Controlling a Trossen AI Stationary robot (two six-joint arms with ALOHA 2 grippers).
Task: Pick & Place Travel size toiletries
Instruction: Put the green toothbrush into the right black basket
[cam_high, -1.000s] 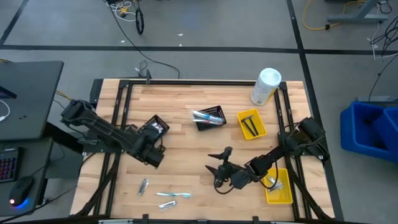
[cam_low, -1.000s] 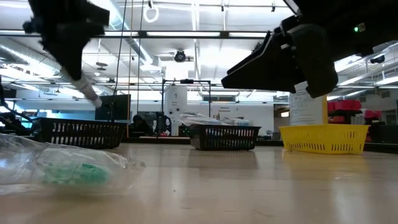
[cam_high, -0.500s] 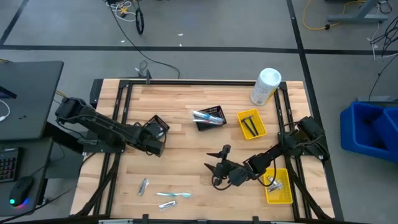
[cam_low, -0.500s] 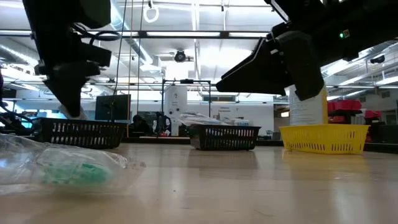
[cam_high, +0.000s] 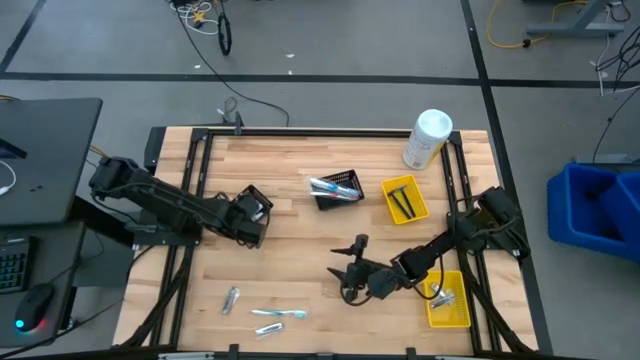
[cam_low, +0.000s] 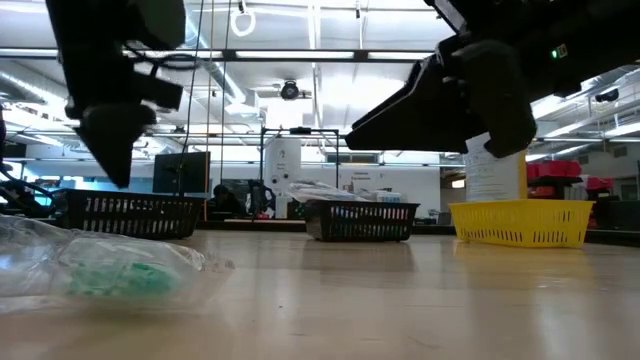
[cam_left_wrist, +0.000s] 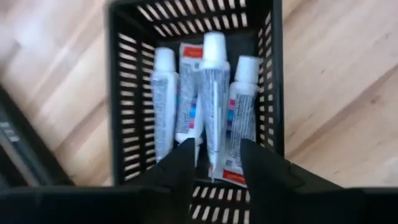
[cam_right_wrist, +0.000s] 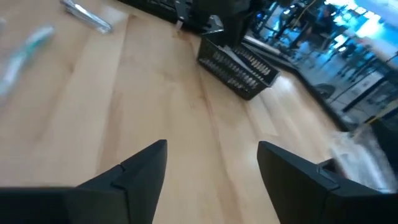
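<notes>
— Since a second ago, what had moved?
— From above, the left gripper (cam_high: 250, 212) had travelled to the black mesh basket (cam_high: 258, 201) near the desk's left edge; the right gripper (cam_high: 350, 277) hovered mid-desk.
— And its wrist view?
— Four white-blue mini toothpaste tubes (cam_left_wrist: 205, 112) lay inside that basket, the fingers (cam_left_wrist: 180, 168) apart above them, gripping nothing.
— The right wrist?
— Jaws wide apart, empty, over bare wood.

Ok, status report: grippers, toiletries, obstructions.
Left gripper open above the black mesh basket of white toothpaste tubes. Right gripper open, empty, mid-table. Nothing blocking.
</notes>
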